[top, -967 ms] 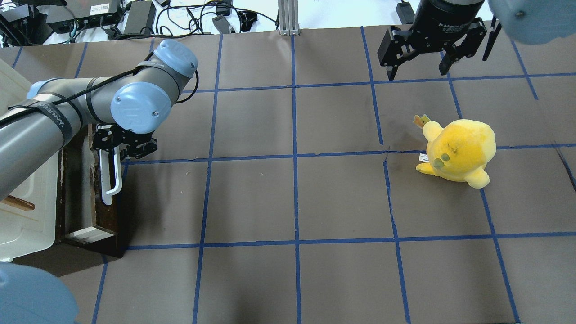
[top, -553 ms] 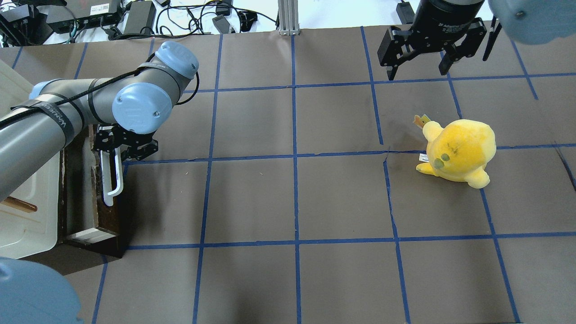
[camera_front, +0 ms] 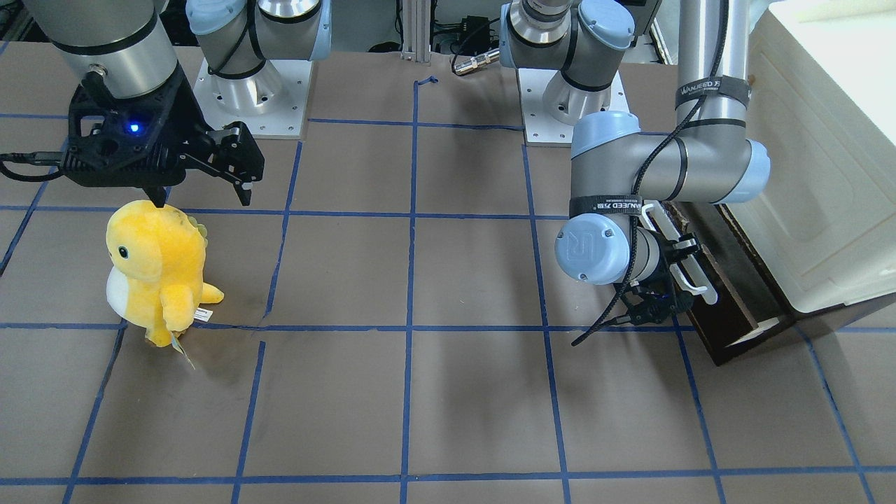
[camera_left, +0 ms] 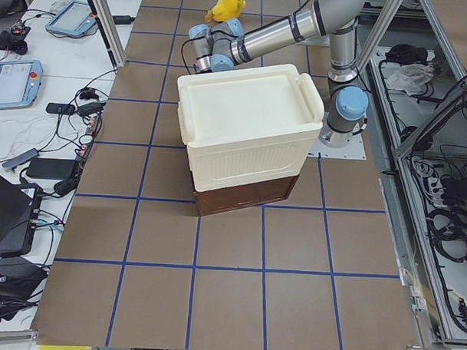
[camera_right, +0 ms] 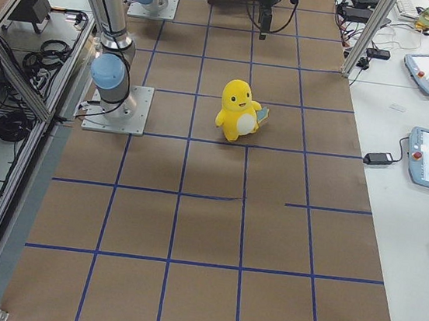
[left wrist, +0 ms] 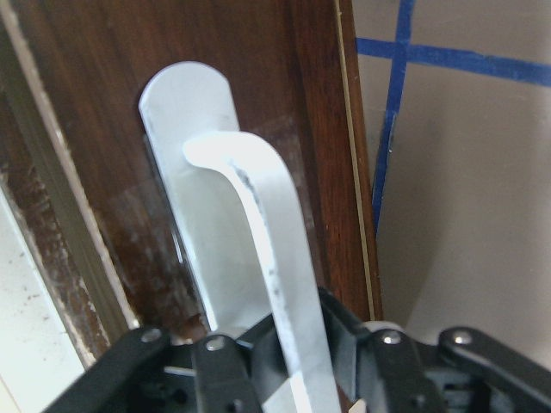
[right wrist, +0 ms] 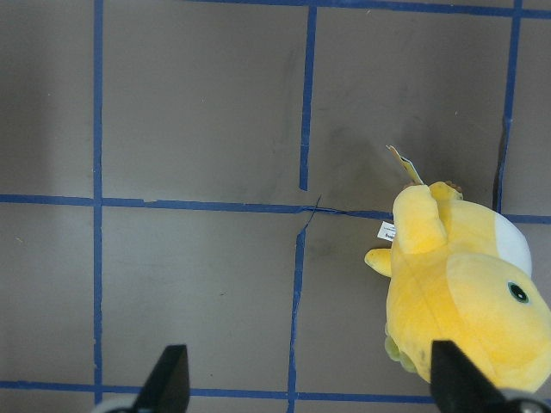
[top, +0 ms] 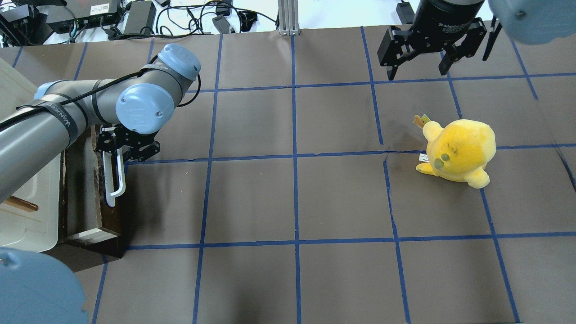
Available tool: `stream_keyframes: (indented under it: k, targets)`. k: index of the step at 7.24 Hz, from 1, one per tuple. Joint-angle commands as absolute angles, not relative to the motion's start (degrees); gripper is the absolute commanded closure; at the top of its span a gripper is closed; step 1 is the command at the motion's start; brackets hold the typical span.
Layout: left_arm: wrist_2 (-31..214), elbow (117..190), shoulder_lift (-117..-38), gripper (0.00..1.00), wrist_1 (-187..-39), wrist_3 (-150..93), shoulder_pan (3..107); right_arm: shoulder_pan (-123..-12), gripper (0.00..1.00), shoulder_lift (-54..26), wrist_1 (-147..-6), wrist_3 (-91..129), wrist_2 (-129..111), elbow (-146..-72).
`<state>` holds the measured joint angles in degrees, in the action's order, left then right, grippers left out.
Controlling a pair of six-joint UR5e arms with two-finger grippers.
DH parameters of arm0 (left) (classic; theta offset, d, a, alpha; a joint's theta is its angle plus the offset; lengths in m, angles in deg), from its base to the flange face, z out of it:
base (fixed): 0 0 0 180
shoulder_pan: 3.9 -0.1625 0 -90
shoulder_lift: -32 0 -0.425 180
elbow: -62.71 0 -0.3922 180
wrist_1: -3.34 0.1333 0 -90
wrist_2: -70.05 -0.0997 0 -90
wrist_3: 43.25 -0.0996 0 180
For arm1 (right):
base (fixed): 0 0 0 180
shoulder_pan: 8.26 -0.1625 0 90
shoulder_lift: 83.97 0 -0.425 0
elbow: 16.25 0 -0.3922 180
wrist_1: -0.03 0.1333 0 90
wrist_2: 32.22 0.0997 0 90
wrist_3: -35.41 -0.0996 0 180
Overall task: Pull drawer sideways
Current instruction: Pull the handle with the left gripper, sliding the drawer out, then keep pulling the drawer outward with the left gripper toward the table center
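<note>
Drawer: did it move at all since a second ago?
The left gripper, shut on the white handle, has not pulled the drawer any farther out of the cream cabinet. The open right gripper and the yellow plush dinosaur stayed put.

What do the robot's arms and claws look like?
The left arm and right arm are grey tubes with pale blue joint caps. A black cable runs along the left one under white-lettered black straps. The left end effector and right end effector are black, angular, two-fingered. The right shows a blue light.
</note>
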<state>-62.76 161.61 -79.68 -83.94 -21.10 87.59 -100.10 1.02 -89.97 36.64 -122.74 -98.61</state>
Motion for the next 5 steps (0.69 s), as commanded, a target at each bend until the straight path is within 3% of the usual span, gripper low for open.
stream_keyframes:
  k: [1, 5]
  targets:
    - [-62.32, 161.06, -79.89, 1.0, -83.93, -21.1, 87.6, -100.1, 0.0, 1.02, -89.97, 36.64, -122.74, -98.61]
    - [-62.14, 160.01, -80.15, 1.0, -84.37, -21.01, 88.56, -100.1, 0.0, 1.02, -89.97, 36.64, -122.74, -98.61]
